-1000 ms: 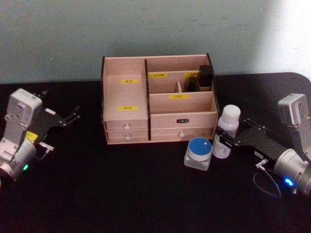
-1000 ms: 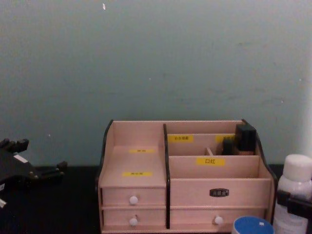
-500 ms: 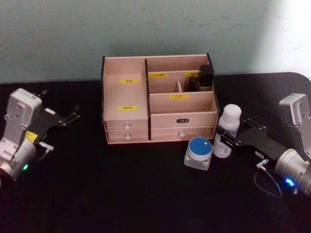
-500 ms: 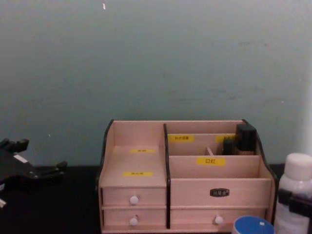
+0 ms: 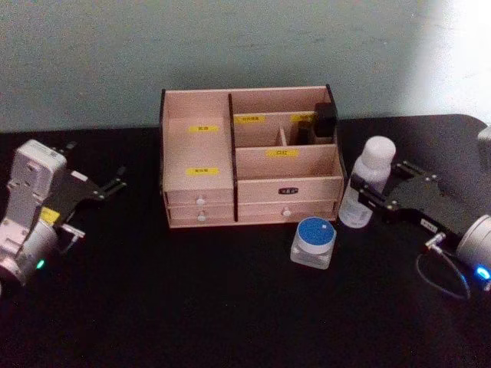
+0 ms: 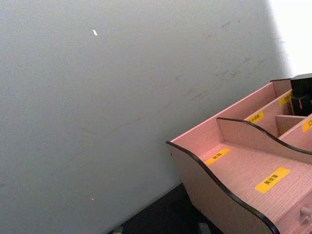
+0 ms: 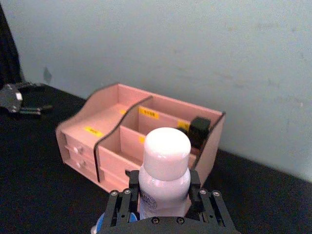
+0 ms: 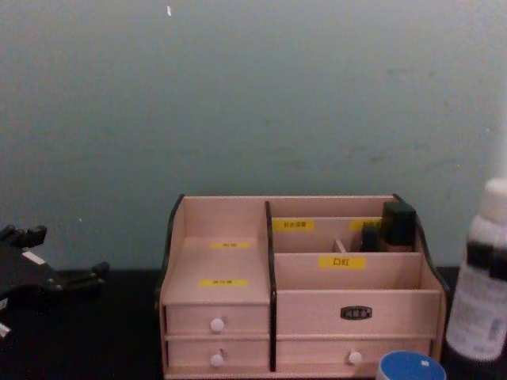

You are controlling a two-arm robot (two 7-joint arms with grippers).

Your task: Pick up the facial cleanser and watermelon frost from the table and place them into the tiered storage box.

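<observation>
Right gripper (image 5: 376,185): fingers closed narrowly on the white-capped bottle (image 5: 369,178), one either side of its body below the cap; bottle upright.
Blue-lidded jar (image 5: 314,242): on the black table (image 5: 230,314), to this gripper's left and nearer the robot, apart from the bottle.
Tiered storage box (image 5: 288,188): to the gripper's left, its right end wall just beside the held bottle; drawers closed.
Dark container (image 5: 325,119): standing in the box's rear right compartment.
Left gripper (image 5: 116,181): beyond the box's left end, well apart from it, fingers spread, holding nothing.
</observation>
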